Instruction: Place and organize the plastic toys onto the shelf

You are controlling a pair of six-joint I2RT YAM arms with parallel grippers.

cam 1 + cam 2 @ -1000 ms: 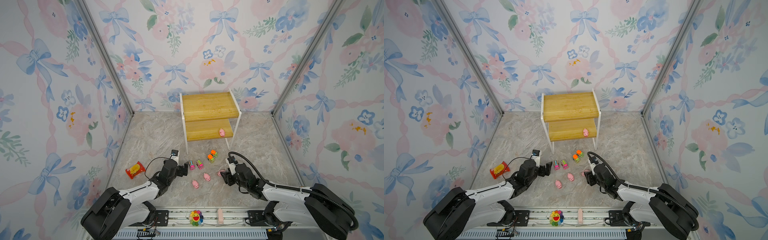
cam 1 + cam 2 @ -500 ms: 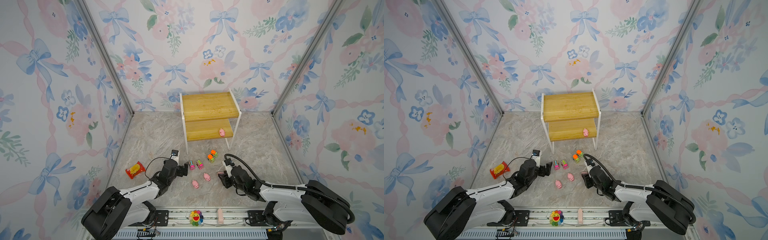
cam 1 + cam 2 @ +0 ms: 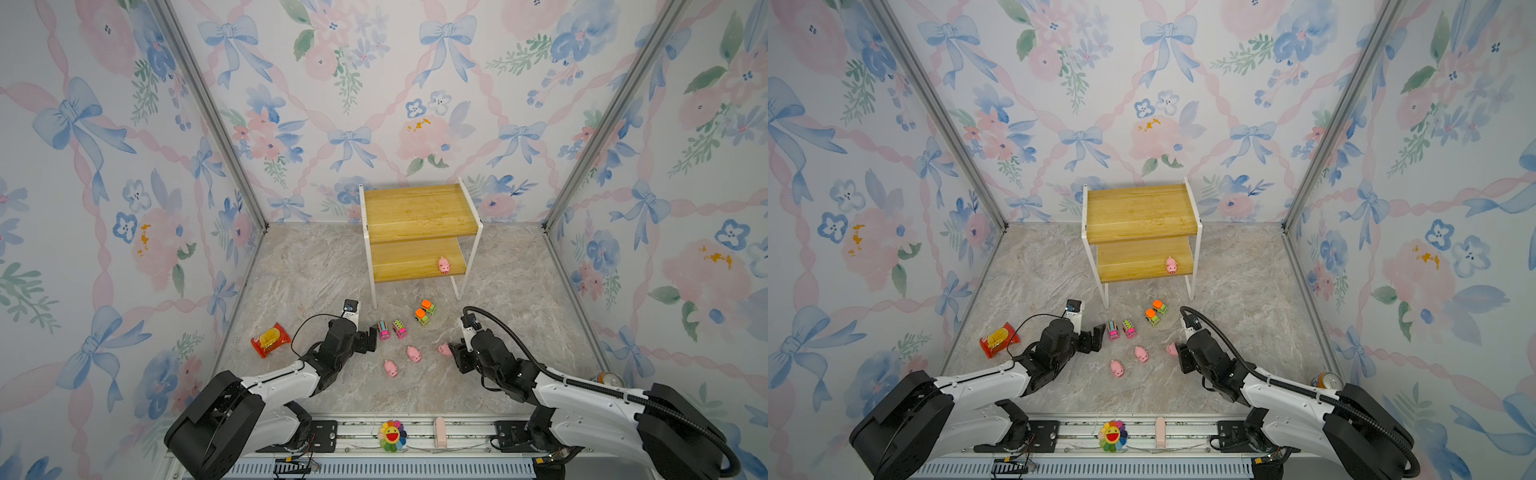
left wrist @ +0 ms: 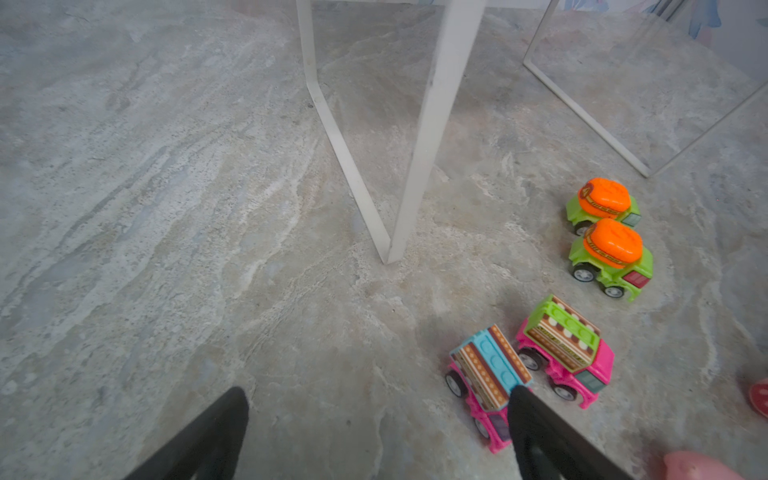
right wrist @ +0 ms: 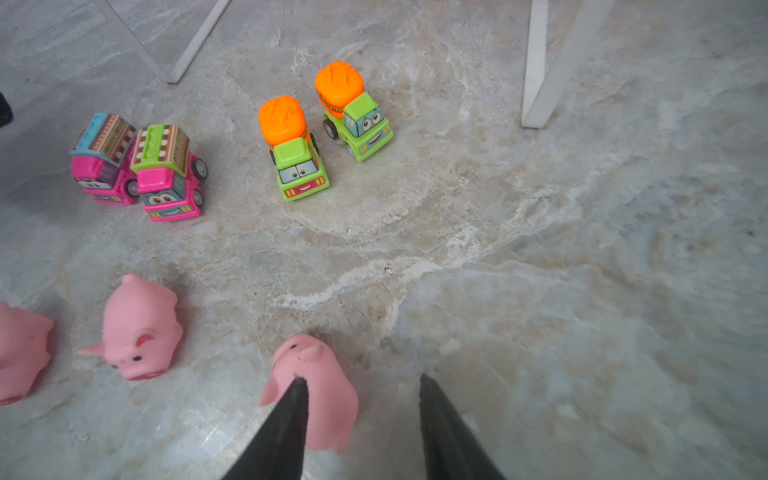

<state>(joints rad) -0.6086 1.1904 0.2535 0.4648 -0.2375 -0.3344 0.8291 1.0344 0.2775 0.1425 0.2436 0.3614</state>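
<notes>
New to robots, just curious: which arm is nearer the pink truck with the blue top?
Left. The left arm has open jaws right beside the truck; the right arm is farther off, at a pig.

Your right gripper (image 5: pixel 361 378) has its jaws parted: one finger (image 5: pixel 282 428) overlaps a pink pig (image 5: pixel 328 399), the other stands clear of it. A second pig (image 5: pixel 141 328) and a third pig (image 5: pixel 16 349) lie nearby on the marbled worktop (image 5: pixel 561 270). Beyond them, two pink trucks (image 5: pixel 168 178) and two green trucks (image 5: pixel 297 162) stand paired near the shelf (image 5: pixel 540 62) legs.
</notes>
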